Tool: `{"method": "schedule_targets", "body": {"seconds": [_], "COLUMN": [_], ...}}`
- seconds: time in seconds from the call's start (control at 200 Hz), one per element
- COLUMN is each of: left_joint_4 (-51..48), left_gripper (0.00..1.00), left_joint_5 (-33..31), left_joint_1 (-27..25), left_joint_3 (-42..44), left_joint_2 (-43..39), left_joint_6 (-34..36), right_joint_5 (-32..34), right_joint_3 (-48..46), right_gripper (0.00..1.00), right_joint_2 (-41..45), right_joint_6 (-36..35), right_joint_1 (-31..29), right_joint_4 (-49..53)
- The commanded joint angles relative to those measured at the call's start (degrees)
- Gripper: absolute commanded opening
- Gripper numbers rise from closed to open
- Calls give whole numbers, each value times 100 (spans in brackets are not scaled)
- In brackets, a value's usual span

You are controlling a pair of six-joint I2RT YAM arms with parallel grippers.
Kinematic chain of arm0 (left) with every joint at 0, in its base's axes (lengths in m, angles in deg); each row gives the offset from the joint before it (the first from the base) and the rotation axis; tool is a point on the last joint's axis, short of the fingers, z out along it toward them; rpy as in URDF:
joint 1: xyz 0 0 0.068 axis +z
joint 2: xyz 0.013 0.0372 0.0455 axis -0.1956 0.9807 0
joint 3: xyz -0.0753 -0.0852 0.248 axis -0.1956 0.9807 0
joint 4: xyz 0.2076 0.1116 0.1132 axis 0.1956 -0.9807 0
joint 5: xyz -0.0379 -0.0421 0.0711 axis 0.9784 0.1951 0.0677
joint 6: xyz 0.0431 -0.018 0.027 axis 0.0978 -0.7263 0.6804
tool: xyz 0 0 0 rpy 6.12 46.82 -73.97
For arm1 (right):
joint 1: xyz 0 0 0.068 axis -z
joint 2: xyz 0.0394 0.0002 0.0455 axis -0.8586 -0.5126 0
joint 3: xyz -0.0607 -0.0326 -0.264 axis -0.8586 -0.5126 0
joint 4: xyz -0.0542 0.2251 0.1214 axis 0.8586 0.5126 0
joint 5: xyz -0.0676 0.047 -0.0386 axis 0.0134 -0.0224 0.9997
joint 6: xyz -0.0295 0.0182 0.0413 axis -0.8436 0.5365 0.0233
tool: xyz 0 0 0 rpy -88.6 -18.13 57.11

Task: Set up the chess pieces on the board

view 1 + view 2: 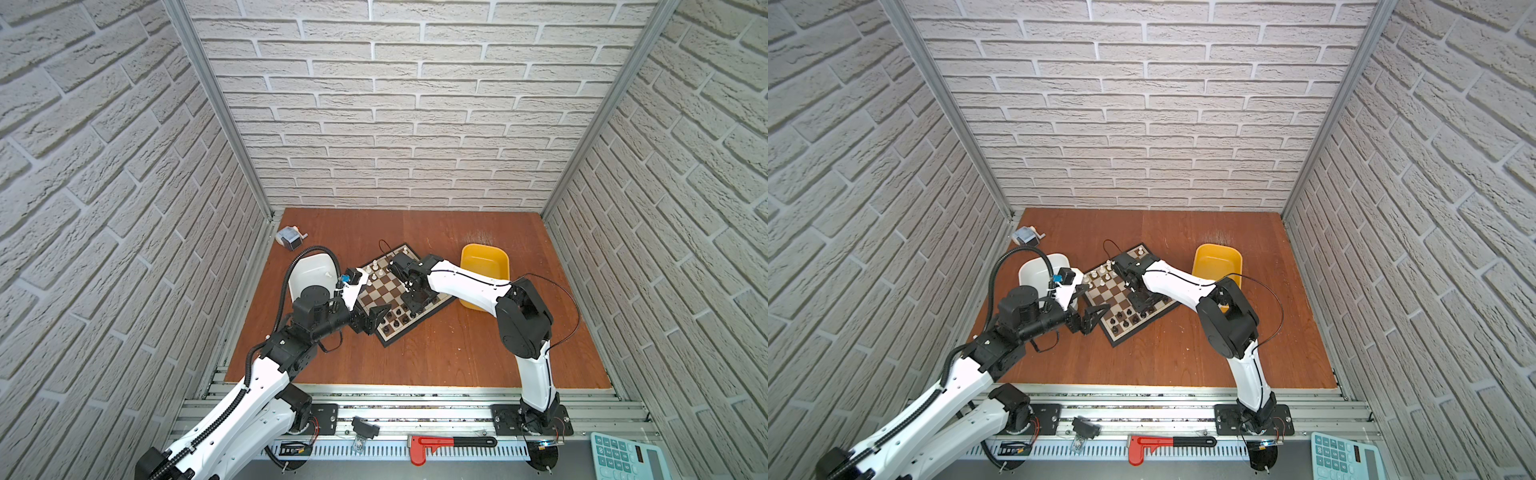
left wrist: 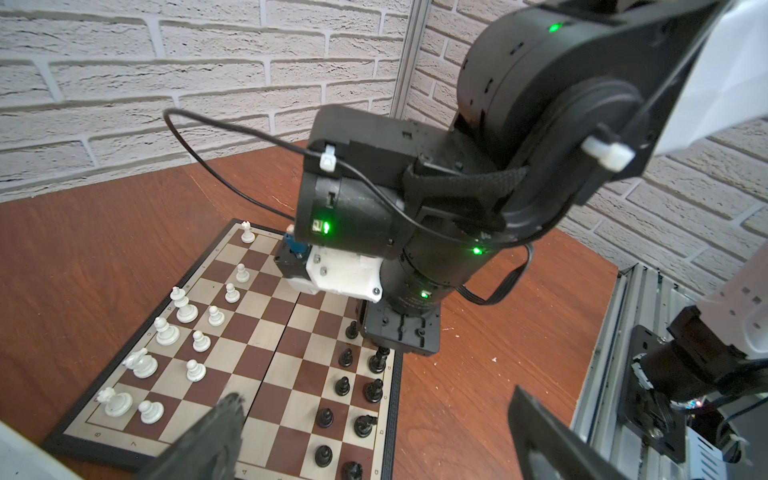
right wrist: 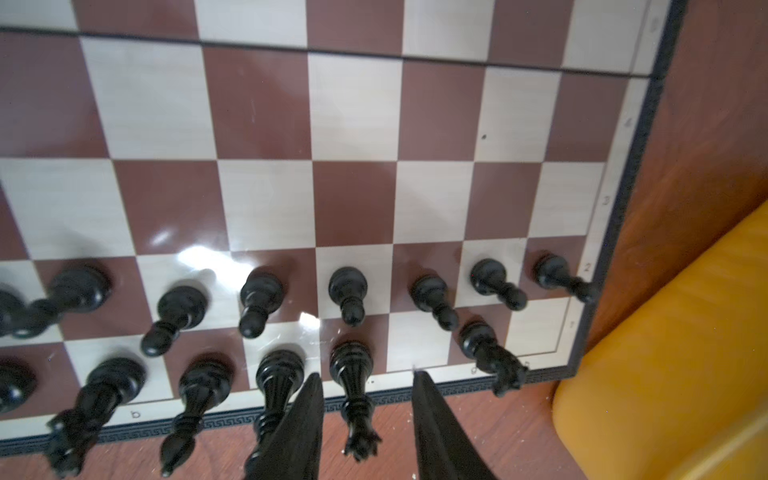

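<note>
A: Nearest stuff?
B: Red-handled tool [image 1: 432, 444] and calculator [image 1: 623, 457] on the front rail, off the desk [image 1: 457, 357].
A: L jaws?
B: Spread wide, nothing between them. They hang over the board [image 1: 384, 289] at its near-left edge.
A: Board itself?
B: Mid-desk, turned cornerwise. Black men [image 3: 347, 291] in two rows along the near-right side, upright as far as I can see. White men [image 2: 183, 309] along the far-left side, some hidden behind the R arm.
A: R jaws?
B: Parted a little, astride a crowned black piece [image 3: 353, 374] in the back row. Gap on both sides, so no grip; the piece stands on its square.
A: Beyond that?
B: White tub [image 1: 309, 270] left of the board, yellow tub [image 1: 484, 266] just beside its right corner. Small grey gadget [image 1: 289, 239] in the far-left corner.
</note>
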Motion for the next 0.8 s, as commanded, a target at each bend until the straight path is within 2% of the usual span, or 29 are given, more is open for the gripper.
{"method": "schedule_targets", "body": {"seconds": [0.0, 0.125, 0.255, 0.345, 0.45, 0.55, 0.67, 0.795], "left_joint_4": [261, 333, 484, 478, 525, 538, 551, 573], "left_gripper": [98, 98, 98, 98, 98, 98, 98, 98], "left_joint_5": [-64, -244, -228, -114, -67, -73, -72, -55], "left_joint_1": [36, 44, 113, 163, 169, 174, 180, 182], "left_joint_3": [-48, -57, -86, -121, -92, -95, -91, -77], "left_joint_2": [-31, 3, 110, 218, 252, 277, 286, 273], "left_joint_6": [13, -138, -347, -378, -405, -405, -396, -403], "right_joint_5": [516, 739, 413, 397, 455, 1061, 926, 504], "right_joint_3": [291, -46, -1067, -1567, -1609, -1150, -582, -811], "right_gripper": [41, 58, 73, 80, 83, 83, 85, 85], "right_joint_2": [557, 1324, 2090, 2250, 1982, 1477, 882, 869], "right_joint_6": [177, 262, 651, 1067, 2039, 3322, 4513, 5291], "right_joint_1": [166, 724, 1988, 2546, 2955, 3078, 3190, 3429], "right_joint_4": [147, -293, -1208, -1632, -1577, -886, -138, -351]}}
